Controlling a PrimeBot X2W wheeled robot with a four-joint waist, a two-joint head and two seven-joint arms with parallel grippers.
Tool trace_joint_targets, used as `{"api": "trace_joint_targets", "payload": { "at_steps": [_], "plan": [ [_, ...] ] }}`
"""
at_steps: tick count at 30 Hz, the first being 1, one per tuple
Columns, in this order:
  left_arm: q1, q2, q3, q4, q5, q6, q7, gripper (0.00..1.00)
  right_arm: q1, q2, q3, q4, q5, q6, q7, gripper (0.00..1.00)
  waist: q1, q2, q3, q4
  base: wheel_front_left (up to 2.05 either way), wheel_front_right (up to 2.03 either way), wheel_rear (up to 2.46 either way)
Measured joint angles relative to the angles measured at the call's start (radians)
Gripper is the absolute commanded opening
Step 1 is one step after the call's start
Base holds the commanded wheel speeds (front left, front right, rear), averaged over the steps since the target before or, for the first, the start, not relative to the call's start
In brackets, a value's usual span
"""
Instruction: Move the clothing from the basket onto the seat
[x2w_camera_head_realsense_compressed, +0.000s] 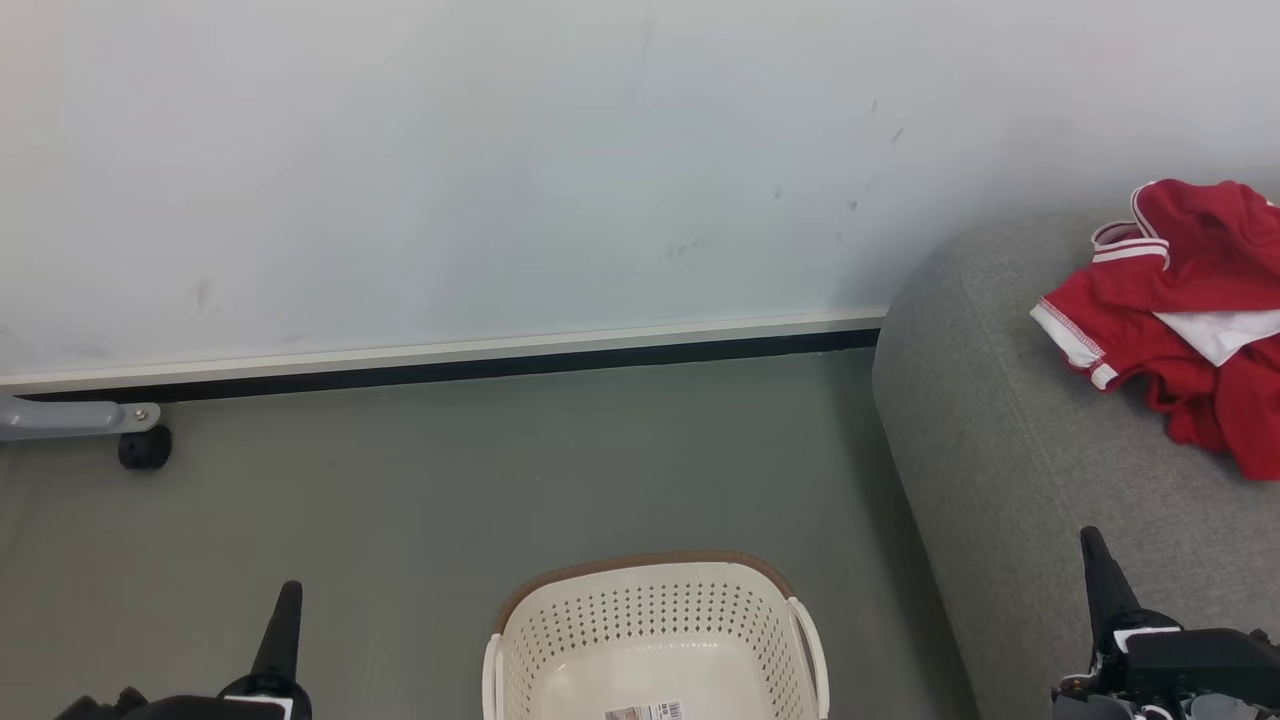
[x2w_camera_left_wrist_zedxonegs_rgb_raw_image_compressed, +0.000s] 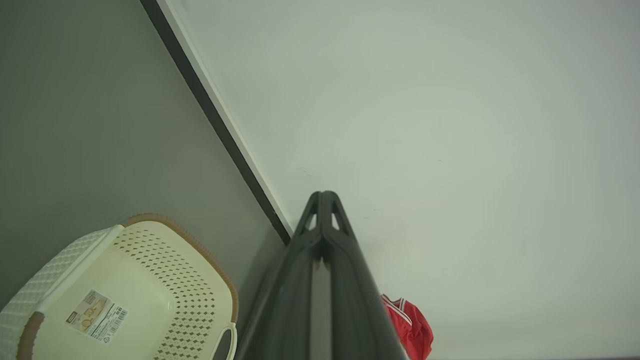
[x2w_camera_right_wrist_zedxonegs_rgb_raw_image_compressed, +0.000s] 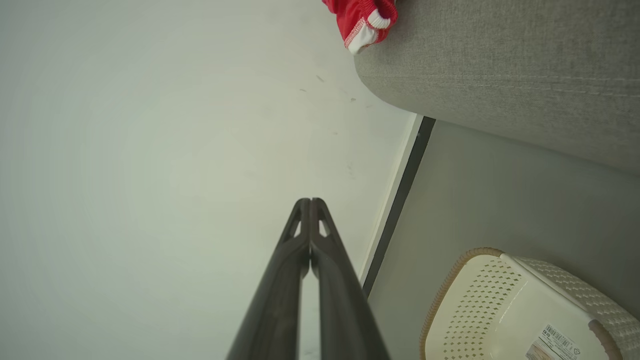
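Observation:
The red clothing (x2w_camera_head_realsense_compressed: 1190, 310) with white stripes lies crumpled on the light-grey seat (x2w_camera_head_realsense_compressed: 1000, 440) at the right. Part of the clothing (x2w_camera_right_wrist_zedxonegs_rgb_raw_image_compressed: 362, 20) also shows at the top of the right wrist view, on the seat (x2w_camera_right_wrist_zedxonegs_rgb_raw_image_compressed: 500, 65), and a red patch of the clothing (x2w_camera_left_wrist_zedxonegs_rgb_raw_image_compressed: 412, 327) peeks out beside the left fingers. The cream basket (x2w_camera_head_realsense_compressed: 655, 640) stands on the floor at bottom centre, nothing in it but a barcode sticker. My left gripper (x2w_camera_head_realsense_compressed: 287, 600) is shut at the lower left, left of the basket (x2w_camera_left_wrist_zedxonegs_rgb_raw_image_compressed: 130, 295). My right gripper (x2w_camera_head_realsense_compressed: 1095, 548) is shut at the lower right, in front of the seat, holding nothing.
A pale wall (x2w_camera_head_realsense_compressed: 500, 170) with a white and black skirting (x2w_camera_head_realsense_compressed: 450, 362) runs behind the grey-green floor (x2w_camera_head_realsense_compressed: 450, 480). A grey leg with a black caster (x2w_camera_head_realsense_compressed: 145, 446) sticks in at the left by the wall.

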Motion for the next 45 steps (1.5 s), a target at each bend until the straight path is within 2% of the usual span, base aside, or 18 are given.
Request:
{"api": "trace_joint_targets", "payload": {
  "at_steps": [16, 45],
  "plan": [
    [-0.06, -0.022, 0.022, 0.035, -0.207, -0.041, 0.056, 0.0, 0.0, 0.028, -0.09, 0.009, 0.193, 0.039, 0.057, 0.0, 0.0, 0.0, 0.004, 0.018, 0.0, 0.0, 0.0],
    [-0.062, -0.022, 0.023, 0.037, -0.211, -0.043, 0.056, 0.0, 0.0, 0.03, -0.091, 0.009, 0.193, 0.04, 0.057, 0.0, 0.0, 0.0, 0.003, 0.019, 0.0, 0.0, 0.0]
  ]
}}
